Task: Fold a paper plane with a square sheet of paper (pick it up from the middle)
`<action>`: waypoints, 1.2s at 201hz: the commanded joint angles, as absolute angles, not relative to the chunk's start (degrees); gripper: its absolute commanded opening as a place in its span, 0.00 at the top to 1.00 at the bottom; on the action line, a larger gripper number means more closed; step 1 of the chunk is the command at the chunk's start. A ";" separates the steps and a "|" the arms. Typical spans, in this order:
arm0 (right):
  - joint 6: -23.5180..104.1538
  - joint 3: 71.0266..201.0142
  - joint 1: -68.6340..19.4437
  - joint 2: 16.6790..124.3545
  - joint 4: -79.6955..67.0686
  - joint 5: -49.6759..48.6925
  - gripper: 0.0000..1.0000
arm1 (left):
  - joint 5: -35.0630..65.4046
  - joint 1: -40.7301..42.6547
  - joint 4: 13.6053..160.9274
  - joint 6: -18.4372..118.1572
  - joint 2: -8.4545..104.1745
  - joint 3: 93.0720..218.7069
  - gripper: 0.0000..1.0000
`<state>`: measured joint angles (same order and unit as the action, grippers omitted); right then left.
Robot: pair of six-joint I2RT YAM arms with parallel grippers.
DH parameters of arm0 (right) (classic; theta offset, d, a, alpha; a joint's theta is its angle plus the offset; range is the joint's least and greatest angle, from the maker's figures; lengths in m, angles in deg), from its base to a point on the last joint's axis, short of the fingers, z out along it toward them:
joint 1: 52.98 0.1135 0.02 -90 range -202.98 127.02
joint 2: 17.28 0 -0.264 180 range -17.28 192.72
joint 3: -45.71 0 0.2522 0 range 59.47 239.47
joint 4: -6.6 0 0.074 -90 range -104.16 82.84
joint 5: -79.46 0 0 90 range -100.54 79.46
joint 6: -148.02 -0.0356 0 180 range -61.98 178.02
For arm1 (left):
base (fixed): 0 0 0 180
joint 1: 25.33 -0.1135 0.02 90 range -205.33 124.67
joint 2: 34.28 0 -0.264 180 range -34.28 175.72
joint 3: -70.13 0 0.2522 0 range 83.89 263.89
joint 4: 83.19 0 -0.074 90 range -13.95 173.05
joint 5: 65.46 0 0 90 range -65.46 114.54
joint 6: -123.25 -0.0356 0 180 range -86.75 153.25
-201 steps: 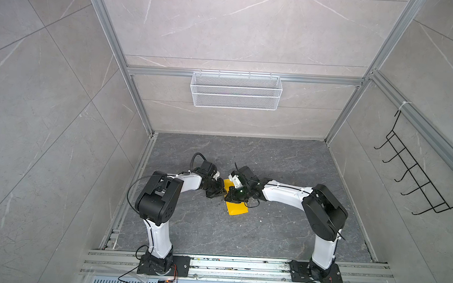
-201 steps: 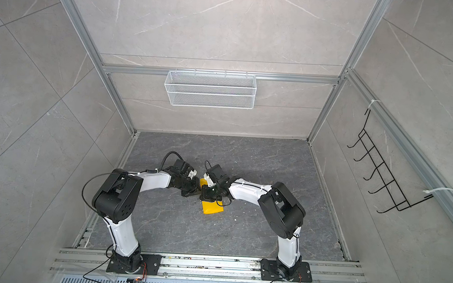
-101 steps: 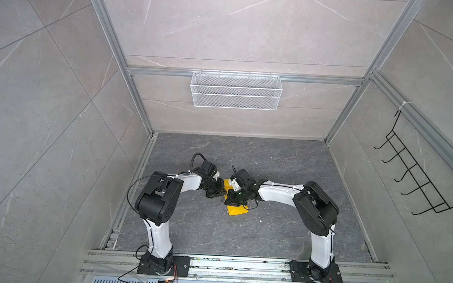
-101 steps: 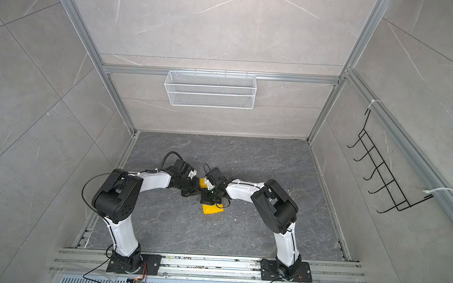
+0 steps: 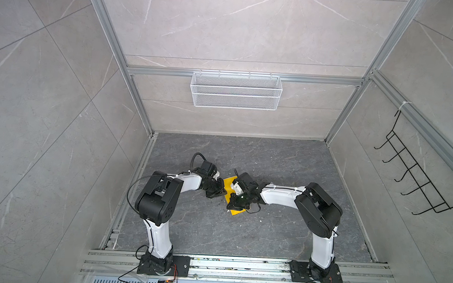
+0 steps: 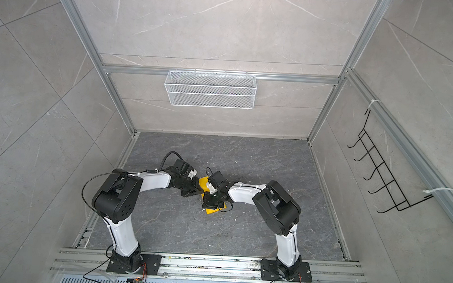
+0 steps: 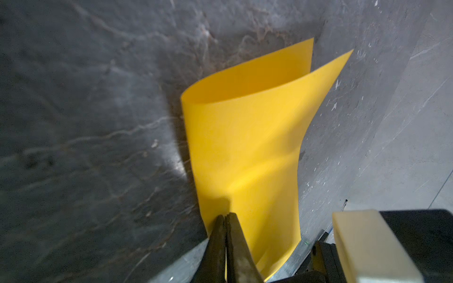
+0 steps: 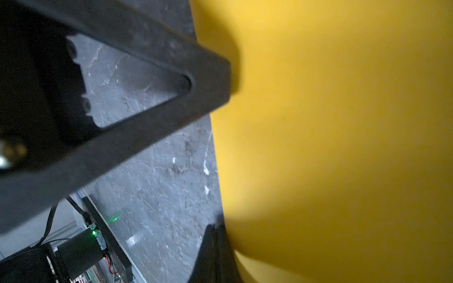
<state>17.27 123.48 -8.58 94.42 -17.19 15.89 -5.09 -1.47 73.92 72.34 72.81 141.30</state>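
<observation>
**Top views.** In both top views the left gripper (image 5: 220,194) and the right gripper (image 5: 233,204) meet almost tip to tip, low over the grey floor (image 5: 215,234). The yellow sheet of paper (image 5: 230,182) shows in two patches. One lies just past the left gripper's tips, between the two grippers. The other sticks out from under the right gripper on the side toward the arm bases. At this distance neither gripper's state can be read.

**Left wrist view.** The left gripper (image 7: 225,221) is closed. Its two dark fingers (image 7: 215,245) press together on the near edge of the sheet of paper (image 7: 245,152), and a yellow sliver shows between them. From the grip the sheet runs away from the gripper, bent over into two layers. It has a rounded fold on one side and two free corners at the far end, where the layers stand apart. A cream block (image 7: 367,245) on a black body sits just beside the gripper.

**Right wrist view.** The right gripper (image 8: 217,242) is closed, with its fingers together and no gap. The sheet of paper (image 8: 343,134) fills the frame on one side of the gripper, and its edge runs up to the fingertips. Whether paper is pinched between them cannot be told. Ahead of the gripper, a black triangular frame (image 8: 208,80) touches the same edge with its tip.
</observation>
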 commanded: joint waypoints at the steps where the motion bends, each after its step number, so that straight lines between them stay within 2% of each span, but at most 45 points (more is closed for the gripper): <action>1: 16.96 119.95 -8.26 92.36 -21.78 13.98 0.99 | -2.03 -1.71 71.27 72.19 71.98 140.21 0.90; 44: 15.54 120.04 -8.20 88.10 -16.59 14.87 0.98 | -2.99 -1.60 72.48 73.06 71.55 139.15 0.90; 79: 8.98 126.11 -8.24 92.89 -17.21 10.36 0.98 | -3.32 -1.61 73.64 74.06 71.19 138.39 0.90; 120: 6.60 129.73 -8.26 96.08 -16.20 9.65 0.99 | -3.36 -1.64 73.55 73.88 71.42 138.57 0.90; 151: 5.52 128.02 -8.63 95.74 -17.06 6.71 0.99 | -3.52 -1.61 73.49 73.60 71.67 138.80 0.90; 241: 5.25 124.09 -8.90 95.65 -18.37 6.91 0.98 | -3.27 -1.64 73.48 73.24 71.89 138.65 0.90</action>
